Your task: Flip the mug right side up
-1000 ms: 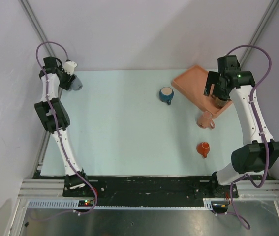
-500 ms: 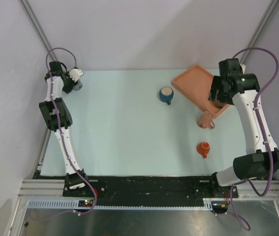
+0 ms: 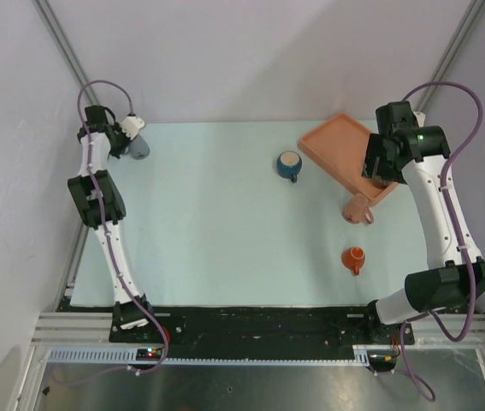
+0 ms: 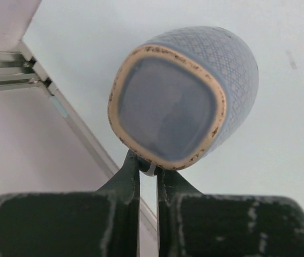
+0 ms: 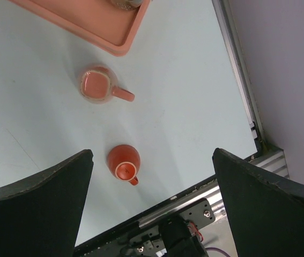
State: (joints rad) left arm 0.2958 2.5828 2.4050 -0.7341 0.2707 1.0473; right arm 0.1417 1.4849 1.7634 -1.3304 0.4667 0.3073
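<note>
Pale tabletop [image 3: 216, 231], far-left corner: grey-blue mug [image 4: 194, 91] tipped sideways, left gripper [image 4: 148, 166] pinched narrow on its handle, presumably for rotating upright. Centre: dark-blue mug [image 3: 289, 164], mouth up. Right: salmon tray [image 3: 332, 141]; right gripper [image 5: 153, 154] spread wide, idle, holding nothing.

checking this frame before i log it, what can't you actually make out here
Grey-blue mug handle: left wrist view, hidden behind the mug body; only a pale sliver shows between the left gripper's fingers.
Item on the tray: top view, covered by the right arm; right wrist view, cut off by the top edge.
Mug touching the table or not: top view, too small.
</note>
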